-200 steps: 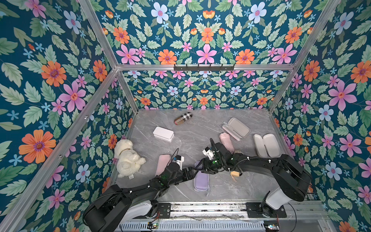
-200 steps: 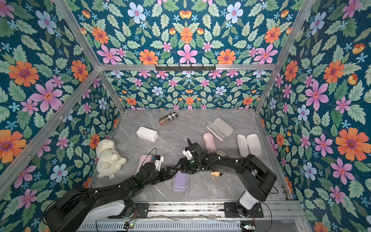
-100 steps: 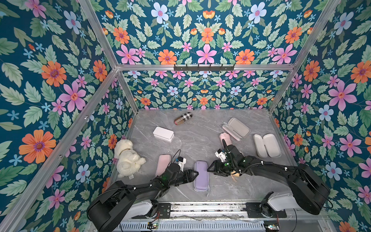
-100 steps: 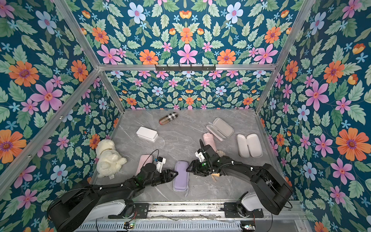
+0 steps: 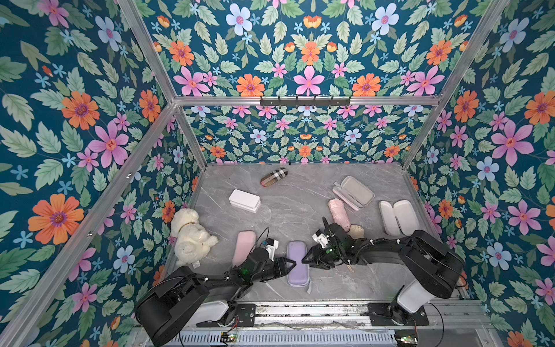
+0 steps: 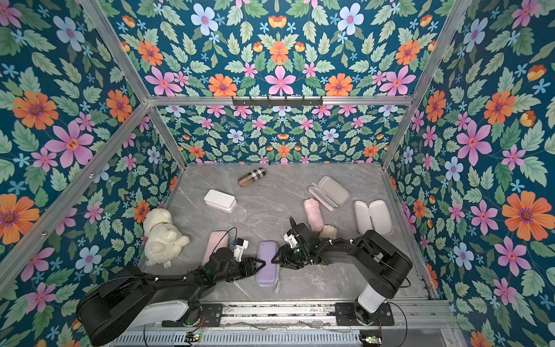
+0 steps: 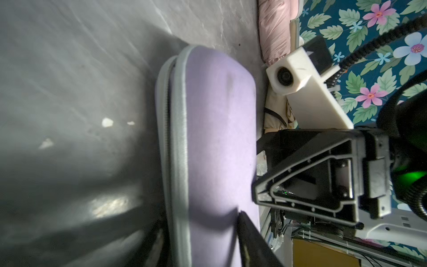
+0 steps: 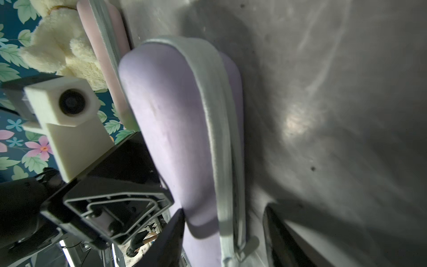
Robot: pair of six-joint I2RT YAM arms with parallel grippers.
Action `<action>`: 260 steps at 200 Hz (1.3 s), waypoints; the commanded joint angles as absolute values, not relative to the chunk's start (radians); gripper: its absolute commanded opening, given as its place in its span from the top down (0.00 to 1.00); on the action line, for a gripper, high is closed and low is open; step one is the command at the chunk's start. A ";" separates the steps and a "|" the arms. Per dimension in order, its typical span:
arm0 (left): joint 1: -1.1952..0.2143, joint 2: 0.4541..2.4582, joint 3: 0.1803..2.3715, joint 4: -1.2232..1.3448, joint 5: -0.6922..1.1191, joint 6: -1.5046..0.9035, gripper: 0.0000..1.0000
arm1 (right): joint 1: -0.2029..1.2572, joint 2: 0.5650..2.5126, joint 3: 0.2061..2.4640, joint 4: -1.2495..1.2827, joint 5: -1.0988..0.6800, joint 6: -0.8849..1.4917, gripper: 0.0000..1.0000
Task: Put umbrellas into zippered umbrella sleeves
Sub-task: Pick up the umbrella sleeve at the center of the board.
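the lavender sleeve (image 5: 297, 266) lies closed at the front middle of the grey marble desk (image 5: 300, 195), with its grey strap (image 5: 308, 289) trailing off the near end. the left end effector (image 5: 290, 263) and the right end effector (image 5: 305, 260) meet it from opposite long sides, tips nearly facing across the lid. in the right wrist view the right one's fingers (image 8: 173, 233) stand apart, one against the lavender lid, the other out over the desk past the zip band. in the left wrist view the left one's fingers (image 7: 251, 240) sit either side of the sleeve's edge; whether they pinch it i cannot tell. the only label, a small tag (image 6: 166, 264) on the white plush toy (image 5: 192, 237), is too small to read. a closed pink sleeve (image 5: 244, 245) lies just beside the left arm, which covers its near end. the right arm hides part of the cream umbrella (image 5: 356, 231), which touches the pink umbrella (image 5: 339, 214). farther back lie an open pink-edged sleeve (image 5: 356, 192), an open pale sleeve (image 5: 398, 217), a white box (image 5: 244, 200) and a tan plaid roll (image 5: 274, 177).
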State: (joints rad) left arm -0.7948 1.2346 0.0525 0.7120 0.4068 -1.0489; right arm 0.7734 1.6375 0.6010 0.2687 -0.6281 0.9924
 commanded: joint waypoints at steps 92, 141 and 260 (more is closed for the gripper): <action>-0.796 1.390 0.060 1.073 0.436 -1.141 1.00 | 0.777 1.718 0.567 0.496 -0.744 1.011 0.39; -0.796 1.421 0.080 1.208 0.446 -1.177 1.00 | 0.777 1.678 0.542 0.591 -0.751 1.018 0.60; -0.646 1.179 0.071 0.909 0.552 -1.074 0.38 | 0.689 1.568 0.472 0.768 -0.782 1.103 0.90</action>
State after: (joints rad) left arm -0.6704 1.2415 0.0628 0.9260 0.4999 -1.1141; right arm 0.7025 1.5955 0.4755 0.6468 -0.7162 1.0584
